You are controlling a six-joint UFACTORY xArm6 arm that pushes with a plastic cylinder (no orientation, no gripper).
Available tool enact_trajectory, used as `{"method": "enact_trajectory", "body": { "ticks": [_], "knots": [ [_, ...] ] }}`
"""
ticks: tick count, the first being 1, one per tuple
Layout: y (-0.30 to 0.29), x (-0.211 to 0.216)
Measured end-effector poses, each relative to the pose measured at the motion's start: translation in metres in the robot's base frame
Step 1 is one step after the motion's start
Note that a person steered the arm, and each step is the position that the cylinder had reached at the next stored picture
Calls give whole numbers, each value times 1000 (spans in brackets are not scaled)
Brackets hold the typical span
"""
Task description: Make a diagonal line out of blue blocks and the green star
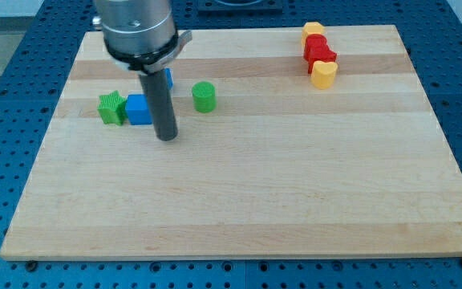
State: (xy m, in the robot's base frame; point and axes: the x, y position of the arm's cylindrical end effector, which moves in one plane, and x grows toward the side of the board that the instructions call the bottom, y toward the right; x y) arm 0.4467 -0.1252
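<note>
A green star (111,107) lies at the view's left on the wooden board (239,185). A blue cube (139,110) touches its right side. A second blue block (168,78) shows only as a sliver behind the rod, up and right of the cube. My tip (167,137) rests on the board just right of and slightly below the blue cube, a small gap apart from it.
A green cylinder (204,96) stands right of the rod. At the view's top right a cluster holds a yellow block (313,30), two red blocks (320,51) and a yellow heart (323,74). The arm's grey body (137,28) overhangs the board's top left.
</note>
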Motion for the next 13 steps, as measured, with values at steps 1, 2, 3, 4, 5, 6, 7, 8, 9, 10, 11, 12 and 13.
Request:
{"method": "enact_trajectory", "body": {
  "ticks": [1, 2, 3, 4, 5, 6, 7, 8, 9, 10, 11, 12, 13],
  "knots": [
    [-20, -10],
    [-16, -30],
    [-16, -51],
    [-16, -68],
    [-16, -69],
    [-14, -46],
    [-23, -22],
    [-52, -19],
    [-70, -29],
    [-70, -29],
    [-55, -16],
    [1, 13],
    [56, 15]
  ]
}}
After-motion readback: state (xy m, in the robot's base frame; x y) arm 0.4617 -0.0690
